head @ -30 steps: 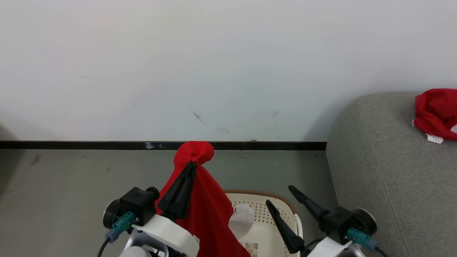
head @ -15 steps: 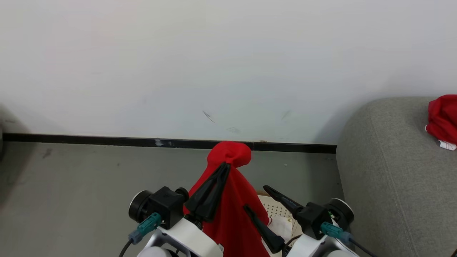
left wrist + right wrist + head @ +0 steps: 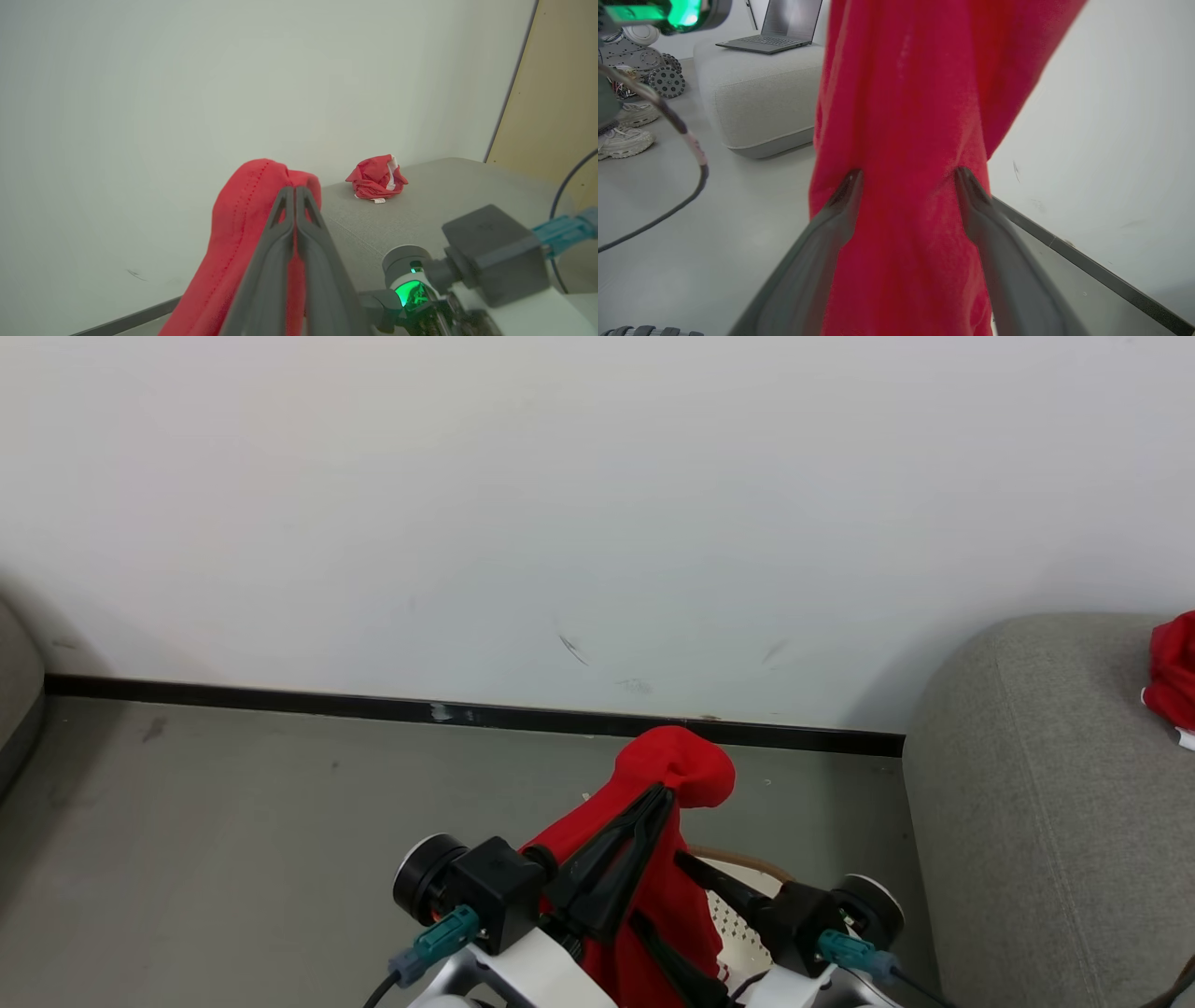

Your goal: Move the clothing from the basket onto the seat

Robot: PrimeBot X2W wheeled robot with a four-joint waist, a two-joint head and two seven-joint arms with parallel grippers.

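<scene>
My left gripper (image 3: pixel 656 793) is shut on a bunch of red clothing (image 3: pixel 686 767), which hangs from it above the basket (image 3: pixel 742 922). In the left wrist view the shut fingertips (image 3: pixel 295 190) pinch the red cloth (image 3: pixel 243 224). My right gripper (image 3: pixel 658 887) is open beside the hanging cloth. In the right wrist view its two fingers (image 3: pixel 909 175) stand wide apart with the red fabric (image 3: pixel 906 116) spanning the gap; whether they touch it I cannot tell. A second red-and-white garment (image 3: pixel 377 178) lies crumpled on the grey seat (image 3: pixel 1027 803). Of the basket I see only part of its brown rim and perforated wall.
A white wall with a black skirting strip (image 3: pixel 373 707) runs behind the grey floor. The right wrist view shows a pale ottoman (image 3: pixel 756 93) with a laptop (image 3: pixel 782 25) on it, shoes (image 3: pixel 621 135) and wheeled gear at the left. A grey cushion edge (image 3: pixel 14 709) is at far left.
The head camera has shifted. My left gripper has carried the red cloth to the right, nearer the seat. My right gripper has moved left, and its open fingers now flank the hanging cloth.
</scene>
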